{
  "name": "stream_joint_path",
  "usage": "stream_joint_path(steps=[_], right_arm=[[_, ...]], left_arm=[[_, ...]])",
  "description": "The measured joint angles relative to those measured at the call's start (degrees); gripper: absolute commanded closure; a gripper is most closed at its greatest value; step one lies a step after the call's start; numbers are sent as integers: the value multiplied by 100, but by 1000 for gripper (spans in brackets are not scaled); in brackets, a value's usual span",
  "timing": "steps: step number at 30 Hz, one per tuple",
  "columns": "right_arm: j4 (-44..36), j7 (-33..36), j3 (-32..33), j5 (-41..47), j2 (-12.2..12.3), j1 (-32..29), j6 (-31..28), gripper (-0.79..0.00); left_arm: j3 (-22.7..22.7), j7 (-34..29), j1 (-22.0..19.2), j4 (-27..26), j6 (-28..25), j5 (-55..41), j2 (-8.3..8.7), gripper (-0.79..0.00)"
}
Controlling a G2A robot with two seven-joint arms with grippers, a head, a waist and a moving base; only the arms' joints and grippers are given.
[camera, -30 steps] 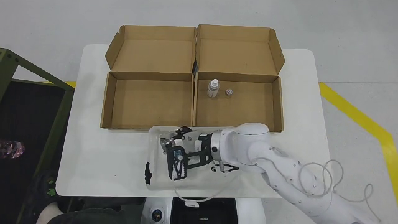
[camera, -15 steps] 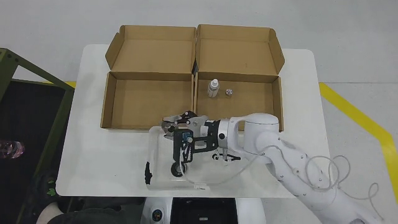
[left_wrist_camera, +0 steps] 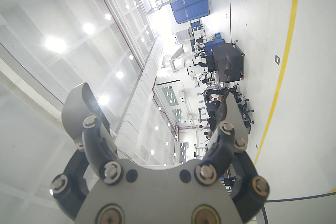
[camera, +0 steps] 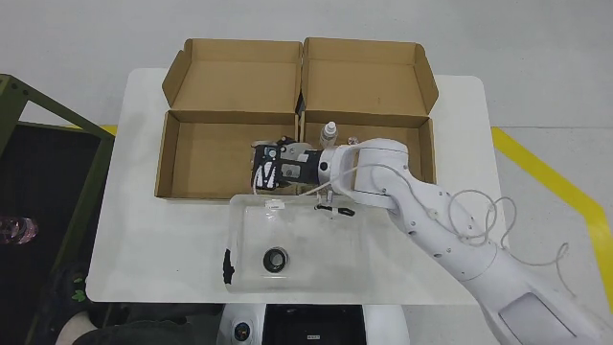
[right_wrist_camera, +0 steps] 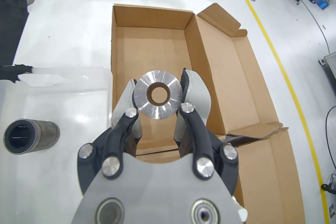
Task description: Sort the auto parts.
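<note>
Two open brown cardboard boxes sit side by side in the upper middle of the top view on the white tabletop (camera: 144,153), lids folded back. The left cardboard box (camera: 206,158) (right_wrist_camera: 152,51) has a bare floor. The right cardboard box (camera: 402,168) holds a small white bottle-shaped part (camera: 329,133) and, just beside it, a small round metal piece (camera: 351,140), both near its upper left corner. Below the boxes, at lower centre, a clear plastic tray (camera: 326,244) (right_wrist_camera: 65,93) holds one grey metal cylinder with a dark bore (camera: 277,260) (right_wrist_camera: 31,134), standing on its end.

The right gripper (camera: 265,166) (right_wrist_camera: 157,89) is over the lower right part of the left cardboard box, close to the wall it shares with its neighbour. Its fingers are drawn in narrow, clamped on the rim of a shiny flat metal ring (right_wrist_camera: 143,97) with a round centre hole, one finger on each side. The ring does not touch the box floor. The left gripper (left_wrist_camera: 156,93) points up into the room, fingers spread wide with nothing between them.
</note>
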Motion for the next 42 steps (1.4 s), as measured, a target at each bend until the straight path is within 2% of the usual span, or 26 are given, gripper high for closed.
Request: stream_joint_path(steps=[14, 27, 31, 34, 39, 42], right_arm=[[1995, 593, -848, 523, -710, 1216, 552, 0], [3365, 623, -1313, 765, -1279, 1657, 640, -3], [3657, 600, -1389, 755, -1414, 1720, 658, -46], [3841, 590, -1424, 739, -1502, 1757, 664, -123], [4099, 539, -1464, 703, -1627, 1778, 644, -163], [4209, 512, -1469, 669, -1685, 1785, 630, -215]], left_arm=[[0, 0, 0, 0, 0, 0, 0, -785], [0, 0, 0, 0, 0, 0, 0, -785], [0, 0, 0, 0, 0, 0, 0, -785], [0, 0, 0, 0, 0, 0, 0, -785], [0, 0, 0, 0, 0, 0, 0, -785], [0, 0, 0, 0, 0, 0, 0, -785]])
